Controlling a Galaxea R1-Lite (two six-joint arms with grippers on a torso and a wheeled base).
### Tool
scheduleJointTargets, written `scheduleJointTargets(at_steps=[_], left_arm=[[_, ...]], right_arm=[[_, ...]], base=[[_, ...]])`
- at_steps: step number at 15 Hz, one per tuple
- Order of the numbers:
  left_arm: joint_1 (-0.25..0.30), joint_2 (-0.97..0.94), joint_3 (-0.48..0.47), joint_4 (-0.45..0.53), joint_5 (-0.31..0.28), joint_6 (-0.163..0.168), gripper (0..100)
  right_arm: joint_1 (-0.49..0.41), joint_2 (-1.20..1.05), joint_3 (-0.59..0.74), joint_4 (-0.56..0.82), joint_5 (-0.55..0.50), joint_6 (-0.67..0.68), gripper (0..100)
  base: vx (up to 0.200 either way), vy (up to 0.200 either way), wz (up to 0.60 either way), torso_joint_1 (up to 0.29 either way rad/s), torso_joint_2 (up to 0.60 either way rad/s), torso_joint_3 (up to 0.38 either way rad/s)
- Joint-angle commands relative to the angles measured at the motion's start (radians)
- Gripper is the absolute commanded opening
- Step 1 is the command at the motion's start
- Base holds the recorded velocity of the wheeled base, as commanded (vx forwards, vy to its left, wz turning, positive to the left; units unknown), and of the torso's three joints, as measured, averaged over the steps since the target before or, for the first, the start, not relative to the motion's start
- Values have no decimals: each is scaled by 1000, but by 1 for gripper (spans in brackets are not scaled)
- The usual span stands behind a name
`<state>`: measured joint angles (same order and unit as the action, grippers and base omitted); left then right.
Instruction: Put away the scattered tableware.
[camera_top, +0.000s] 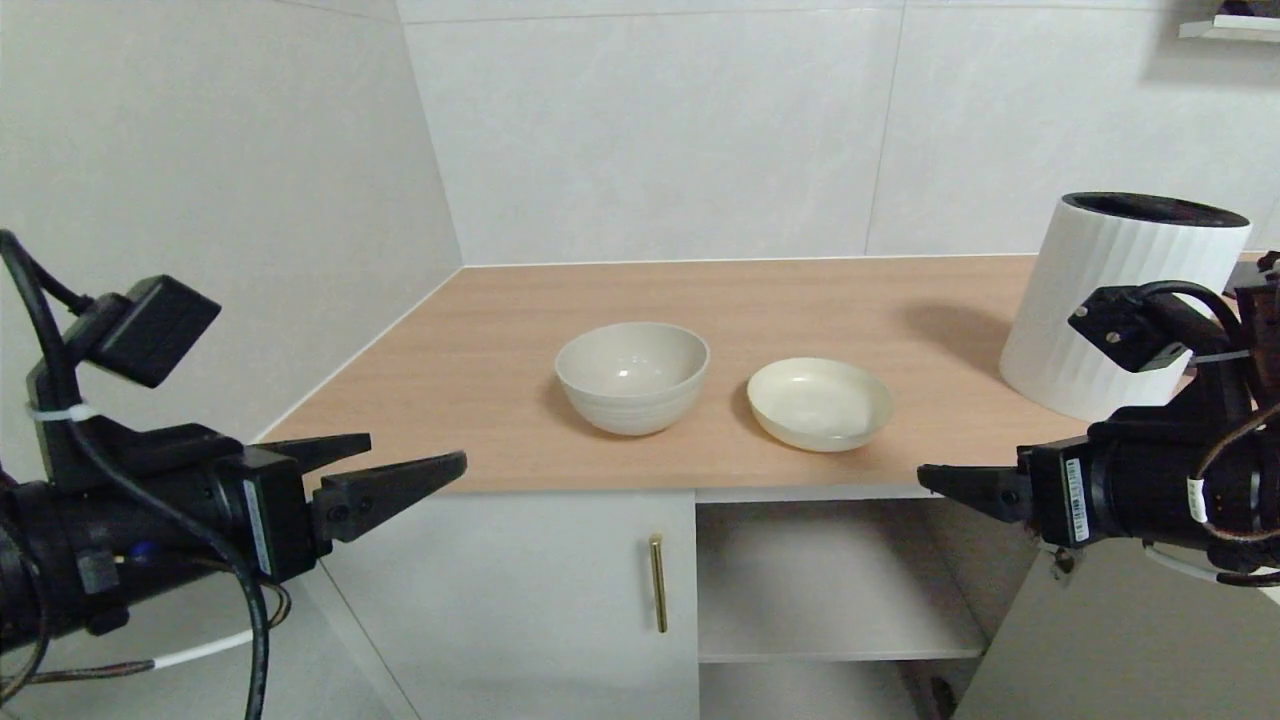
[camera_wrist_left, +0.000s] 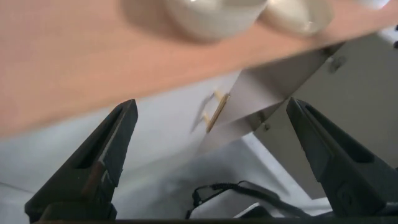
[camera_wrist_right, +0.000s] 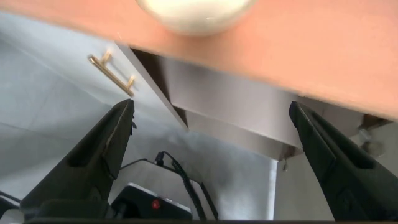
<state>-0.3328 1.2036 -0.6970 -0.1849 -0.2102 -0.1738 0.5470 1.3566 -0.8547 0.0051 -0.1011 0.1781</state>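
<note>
Logging bowl (camera_top: 632, 377) and shallow dish (camera_top: 820, 402) side by side on worktop (camera_top: 480, 340), ungrasped; left end effector (camera_top: 418, 448) and right end effector (camera_wrist_right: 211, 104) spread wide, empty. We judge pickup pending; next needs a rim grasp, likely bowl first.

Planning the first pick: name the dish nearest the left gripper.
The deeper beige bowl: it sits nearer the left gripper, while the shallow cream dish lies beyond it, farther right.
</note>
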Motion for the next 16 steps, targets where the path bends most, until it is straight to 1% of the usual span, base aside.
scheduleJointTargets(at_steps=[1,2,5,6,8,9,10,11,12,13,14,15,16], left_arm=[[-2,53,-68,2,0,0,100],[0,80,-93,2,3,0,100],[0,146,-90,1,11,-6,100],[0,152,-98,1,9,-16,100],[0,163,-119,2,11,-61,100],[0,174,-134,5,11,-90,100],[-2,192,-162,31,12,-125,100],[-3,202,-182,61,14,-144,100],[-6,214,-223,117,23,-176,100],[-14,254,-308,228,38,-266,100],[-26,283,-348,272,40,-319,100],[-32,300,-368,292,41,-345,100],[-49,338,-395,317,51,-389,100]], right_arm=[[1,10,2,1,9,0,100],[1,15,2,1,11,0,100],[-1,13,-1,1,11,0,100],[-1,13,-3,1,11,0,100],[-1,26,-3,-20,11,0,100],[-1,45,-1,-42,9,1,100],[-1,67,3,-54,11,1,100],[-1,78,2,-57,11,3,100],[-1,104,-9,-59,7,4,100],[-1,144,-41,-60,1,21,100],[-1,156,-53,-60,3,44,100],[-1,167,-60,-60,3,57,100],[-7,194,-75,-60,0,83,100]], base=[[0,0,0,203,-476,-276],[0,0,0,203,-481,-276],[0,0,0,216,-489,-281],[0,0,0,237,-505,-286],[0,0,0,119,-256,-142],[0,0,0,46,-110,-56],[0,0,0,32,-61,-36],[0,0,0,0,0,0],[0,0,0,0,0,0],[0,0,0,0,0,0],[0,0,0,0,0,0],[0,0,0,0,0,0],[0,0,0,0,0,0]])
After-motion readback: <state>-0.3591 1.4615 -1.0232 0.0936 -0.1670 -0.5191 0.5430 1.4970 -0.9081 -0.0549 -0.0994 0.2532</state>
